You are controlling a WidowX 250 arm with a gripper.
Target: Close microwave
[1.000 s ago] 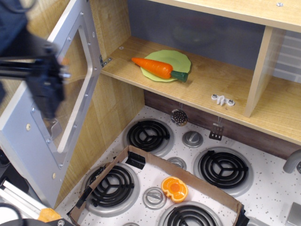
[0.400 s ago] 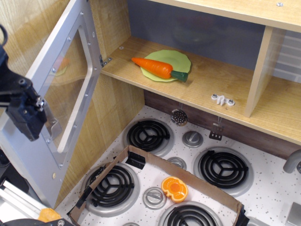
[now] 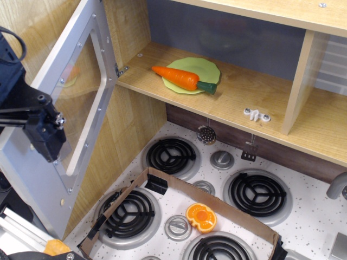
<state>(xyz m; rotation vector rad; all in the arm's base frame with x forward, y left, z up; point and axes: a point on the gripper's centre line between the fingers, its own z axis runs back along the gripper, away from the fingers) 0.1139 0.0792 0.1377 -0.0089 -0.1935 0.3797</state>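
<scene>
The toy microwave is a light wood compartment [image 3: 238, 92] with its silver-grey door [image 3: 81, 108] swung wide open to the left, hinged at the compartment's left edge. The clear window fills most of the door. My black gripper [image 3: 46, 138] hangs at the far left, in front of the door's outer part near its free edge. I cannot tell whether its fingers are open or shut, or whether they touch the door. Inside the compartment an orange toy carrot [image 3: 181, 78] lies on a green plate [image 3: 200, 70].
Below is a toy stove top [image 3: 303, 222] with several black burners and silver knobs. A shallow cardboard tray [image 3: 179, 187] lies on it with an orange pumpkin-like toy [image 3: 201, 217] inside. A white clip [image 3: 256, 115] sits on the shelf; a wood divider [image 3: 298, 81] stands at right.
My gripper dropped down and left along the door's outer part, then moved slightly back to the right. The door has not visibly moved.
</scene>
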